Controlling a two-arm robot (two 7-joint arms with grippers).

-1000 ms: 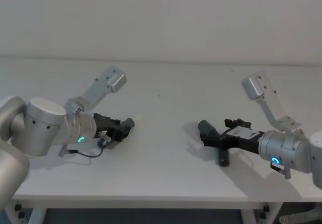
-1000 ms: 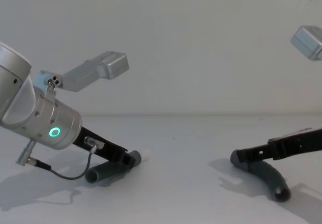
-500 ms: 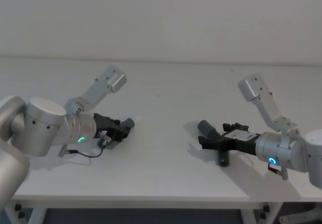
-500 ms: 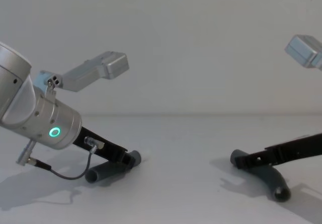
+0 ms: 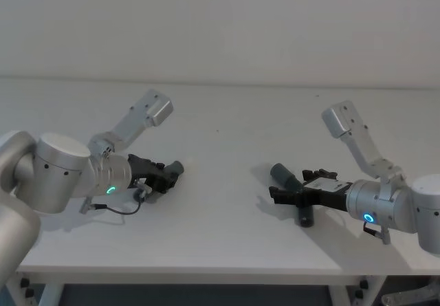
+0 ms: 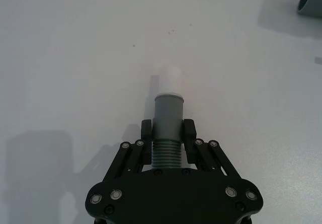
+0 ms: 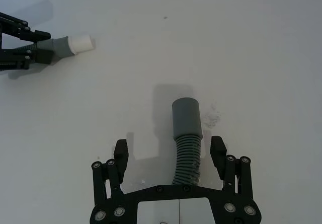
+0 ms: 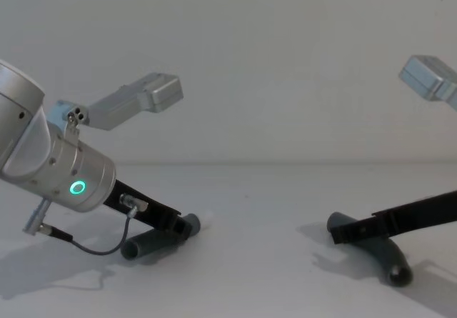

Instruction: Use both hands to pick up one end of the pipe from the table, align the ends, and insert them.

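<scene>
On the left of the worktop [image 5: 227, 120], the left gripper [image 6: 167, 133] is clamped on the lighter pipe piece [image 6: 168, 110]. At the right, the right gripper [image 7: 169, 147] straddles the darker piece [image 7: 187, 118] with its fingers apart.

Left gripper [image 6: 167, 130] jaws clamped; right gripper [image 7: 169, 147] jaws spread.

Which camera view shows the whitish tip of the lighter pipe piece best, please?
The right wrist view: the whitish tip stands out clearly, unobstructed, at the upper left. The left wrist view shows it washed out against the table; the chest view shows a faint sliver; the head view leaves it indistinct.
</scene>
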